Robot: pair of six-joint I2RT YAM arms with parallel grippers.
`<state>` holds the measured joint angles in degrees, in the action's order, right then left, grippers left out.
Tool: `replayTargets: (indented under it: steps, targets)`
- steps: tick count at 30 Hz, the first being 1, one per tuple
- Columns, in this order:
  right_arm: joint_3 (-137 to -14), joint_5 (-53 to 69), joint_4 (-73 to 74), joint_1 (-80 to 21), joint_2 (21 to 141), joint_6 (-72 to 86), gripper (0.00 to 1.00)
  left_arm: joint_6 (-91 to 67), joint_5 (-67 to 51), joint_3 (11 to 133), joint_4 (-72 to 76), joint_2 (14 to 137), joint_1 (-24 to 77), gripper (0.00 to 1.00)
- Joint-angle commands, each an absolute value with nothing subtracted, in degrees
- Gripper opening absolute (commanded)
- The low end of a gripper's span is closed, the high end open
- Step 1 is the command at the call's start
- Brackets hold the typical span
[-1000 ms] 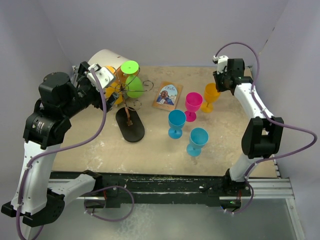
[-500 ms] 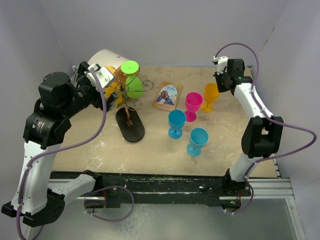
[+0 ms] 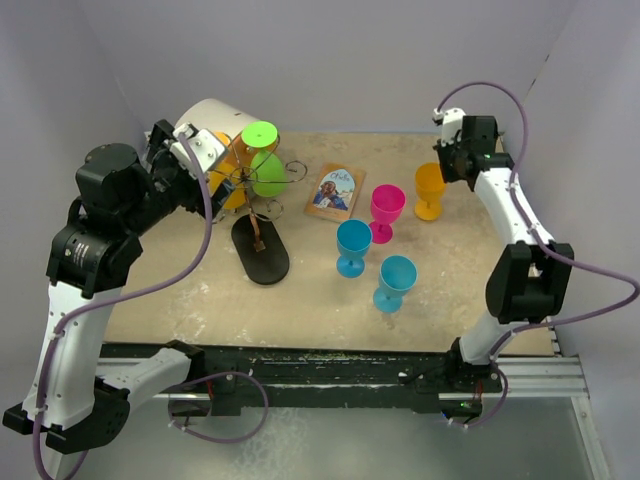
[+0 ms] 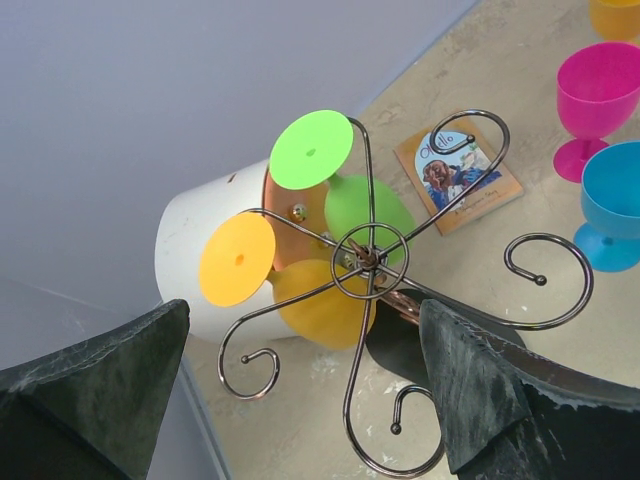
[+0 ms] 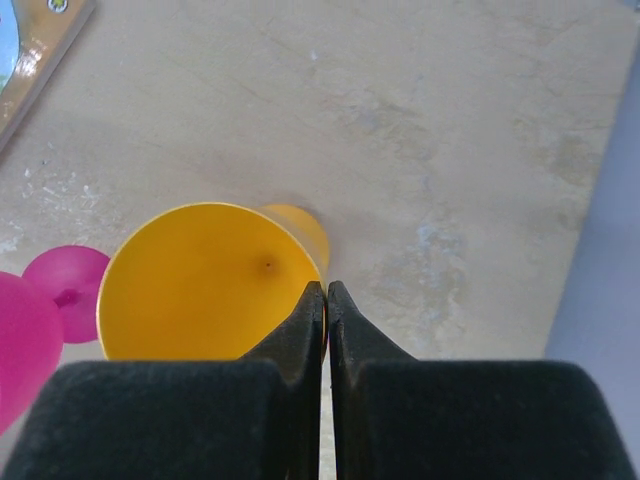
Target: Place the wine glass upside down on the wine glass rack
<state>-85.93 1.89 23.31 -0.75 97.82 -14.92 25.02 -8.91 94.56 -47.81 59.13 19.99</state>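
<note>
Right gripper pinching the orange wine glass rim; left gripper hanging open over the rack.

Right gripper (image 5: 326,288) is squeezing fully closed, its fingertips clamping the thin rim of the upright orange wine glass (image 5: 200,285). In the wrist view the bowl is spreading toward 9 o'clock from the tips. In the top view the glass is sitting at the far right of the table (image 3: 300,300), just at 7 o'clock of that gripper; cannot tell if its foot is touching the table. The wine glass rack (image 3: 262,250) is standing well apart at 9 o'clock of the glass, with the pink glass (image 3: 387,205) and booklet (image 3: 335,190) lying between. Left gripper (image 4: 305,320) is hanging spread wide, holding nothing, above the rack, which is carrying a green glass (image 4: 365,205) and a yellow glass (image 4: 320,300) upside down.
</note>
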Motion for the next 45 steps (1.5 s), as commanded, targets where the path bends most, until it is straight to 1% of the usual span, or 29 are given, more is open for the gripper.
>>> replayTargets:
  steps: [1, 10, 19, 22, 25, 28, 35, 42, 45]
  targets:
    - [-88.4, -1.05, 21.9, 1.08, 88.89, -16.37, 0.0, 23.73, -5.68, 94.52, -44.11, 58.42, 19.6, 0.99]
    - [-90.72, 4.04, 23.58, 1.14, 76.93, -14.88, 0.0, 20.15, -4.49, 95.08, -42.21, 57.51, 18.57, 0.99]
    - [-92.88, 20.72, 21.33, 0.75, 66.63, -7.8, 0.0, 14.92, -9.18, 97.85, -42.04, 57.48, 16.06, 0.99]
    - [-94.02, 25.41, 21.17, 0.54, 64.91, -6.15, 0.0, 9.71, -14.38, 99.2, -41.51, 57.35, 14.08, 0.99]
    - [-95.07, 29.62, 20.43, 0.06, 63.95, -4.35, 0.0, 3.63, -21.63, 101.22, -41.18, 58.05, 12.72, 0.99]
    - [-96.05, 33.1, 18.66, -0.17, 63.55, -2.53, 0.0, -0.21, -25.76, 103.15, -41.07, 59.92, 12.57, 0.99]
    - [-98.1, 38.61, 13.44, -1.52, 64.35, 1.75, 0.0, -6.75, -30.45, 104.9, -37.95, 65.58, 12.57, 0.99]
    - [-98.17, 39.89, 9.19, -5.08, 65.74, 3.07, 0.0, -14.53, -34.84, 105.6, -31.83, 69.92, 12.65, 1.0]
    - [-99.15, 40.21, 9.2, -6.95, 66.79, 2.9, 0.0, -18.51, -36.29, 106.73, -29.72, 72.27, 12.93, 0.98]
